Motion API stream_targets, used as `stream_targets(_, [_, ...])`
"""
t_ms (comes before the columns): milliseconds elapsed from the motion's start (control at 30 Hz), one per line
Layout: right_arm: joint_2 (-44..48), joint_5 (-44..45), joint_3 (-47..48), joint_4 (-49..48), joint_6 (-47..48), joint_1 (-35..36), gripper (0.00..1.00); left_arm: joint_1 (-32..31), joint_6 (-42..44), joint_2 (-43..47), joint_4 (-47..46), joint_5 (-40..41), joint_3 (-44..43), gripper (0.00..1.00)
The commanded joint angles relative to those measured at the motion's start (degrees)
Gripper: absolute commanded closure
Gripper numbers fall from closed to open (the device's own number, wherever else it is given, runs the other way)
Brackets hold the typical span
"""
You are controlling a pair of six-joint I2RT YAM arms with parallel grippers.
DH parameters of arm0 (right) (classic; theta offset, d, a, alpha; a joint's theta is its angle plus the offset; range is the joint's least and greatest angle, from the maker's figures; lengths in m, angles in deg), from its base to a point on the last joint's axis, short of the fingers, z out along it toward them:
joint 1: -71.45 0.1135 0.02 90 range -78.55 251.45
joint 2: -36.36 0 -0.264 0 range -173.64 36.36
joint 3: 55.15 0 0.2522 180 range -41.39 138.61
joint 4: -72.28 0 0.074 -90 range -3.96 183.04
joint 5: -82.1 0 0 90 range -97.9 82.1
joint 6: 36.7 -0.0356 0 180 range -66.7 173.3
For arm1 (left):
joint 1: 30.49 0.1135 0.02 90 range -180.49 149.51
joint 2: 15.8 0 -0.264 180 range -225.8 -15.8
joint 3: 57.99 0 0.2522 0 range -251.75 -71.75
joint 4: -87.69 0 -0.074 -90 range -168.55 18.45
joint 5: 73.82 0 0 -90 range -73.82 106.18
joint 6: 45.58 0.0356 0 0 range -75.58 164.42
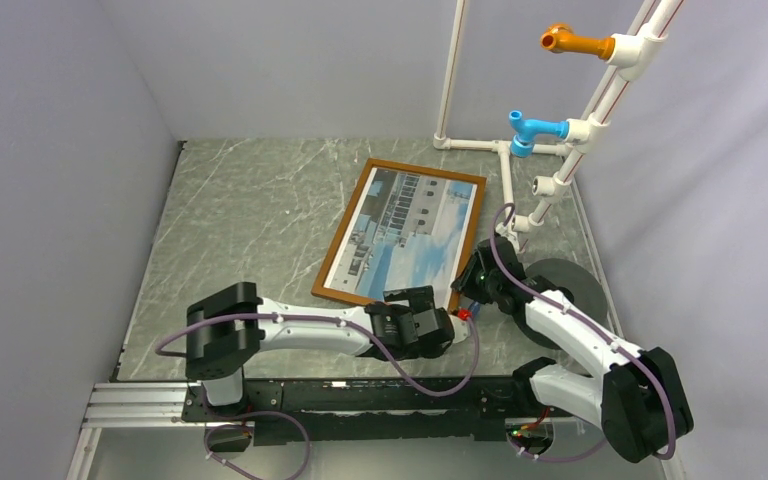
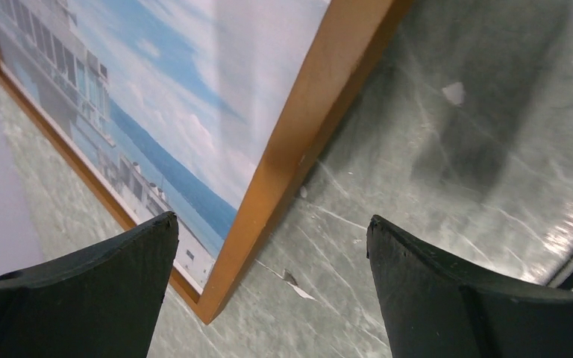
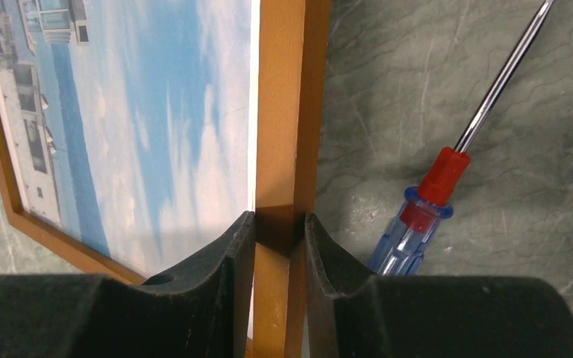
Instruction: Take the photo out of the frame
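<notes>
The right gripper (image 3: 278,224) pinches the frame (image 3: 283,97) on its long side, the photo (image 3: 142,119) seated inside, face up on the table (image 1: 250,200). The left gripper (image 2: 272,227) hangs wide open over the near corner (a screwdriver (image 3: 425,201) lies near the frame). Best plan: grip firm, tip slowly, no twisting.

You find the photo (image 1: 405,235) set in the frame (image 1: 428,171) at mid-table. The screwdriver (image 3: 440,179) lies on the table (image 1: 250,220) just right of the frame's right rail.

No legible text or markings
</notes>
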Motion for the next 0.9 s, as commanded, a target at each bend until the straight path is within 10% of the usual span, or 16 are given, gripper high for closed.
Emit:
stream_targets(0, [2.1, -4.6, 4.4, -3.3, -3.3, 0.3, 1.00, -0.4, -2.0, -3.9, 0.4, 9.6, -4.1, 0.01])
stream_targets(533, [1.2, -6.0, 5.3, -3.3, -5.2, 0.2, 1.00, 0.2, -11.7, -7.9, -2.6, 12.5, -4.5, 0.01])
stream_targets(667, [-1.2, -4.2, 5.6, -1.5, -0.4, 0.3, 0.25, 0.1, -20.0, 2.5, -2.2, 4.8, 1.3, 0.01])
stream_targets(867, [-10.1, -5.5, 5.9, -1.5, -0.7, 1.8, 0.17, 0.1, -30.7, 20.1, -5.8, -3.3, 12.6, 0.01])
